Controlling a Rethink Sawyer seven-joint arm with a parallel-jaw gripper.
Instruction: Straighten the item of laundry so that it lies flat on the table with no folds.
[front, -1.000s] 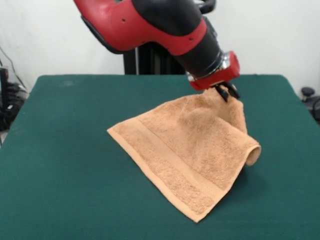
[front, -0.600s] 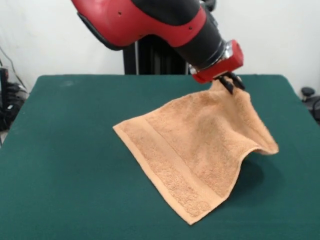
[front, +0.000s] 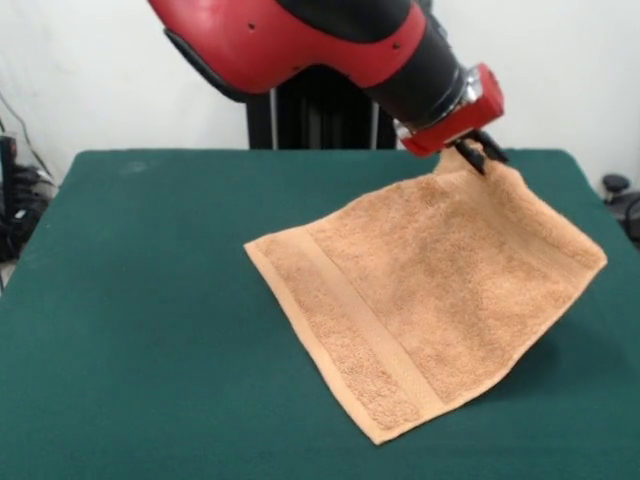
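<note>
Toward the right half of the dark green felt-covered bench (front: 130, 330), the small orange-tan terry-cloth towel (front: 420, 300) is spread open, one corner of it pinched in the black gripper (front: 478, 157) at the end of the red and black arm (front: 330, 40). The gripper is closed tight on that far corner, which is held raised off the cloth of the bench, so that the towel slopes down from it toward the near side. Most of the unfolding appears done: no doubled-over layer is seen, the fuzzy face is exposed across nearly the whole square, and a flat woven band runs along the left hem down to the nearest corner. What is judged to be left is the laying down — the right-hand edge and the held corner are lifted, a shadow is cast beneath them, and the towel cannot be called flat until these rest on the bench. Room is plentiful on the left and at the near side, where wide bare felt is seen. On the right it is tighter — the towel's right corner lies close to the bench edge, so any further pull that way risks carrying cloth over the side; lowering and release look the safer course.
</note>
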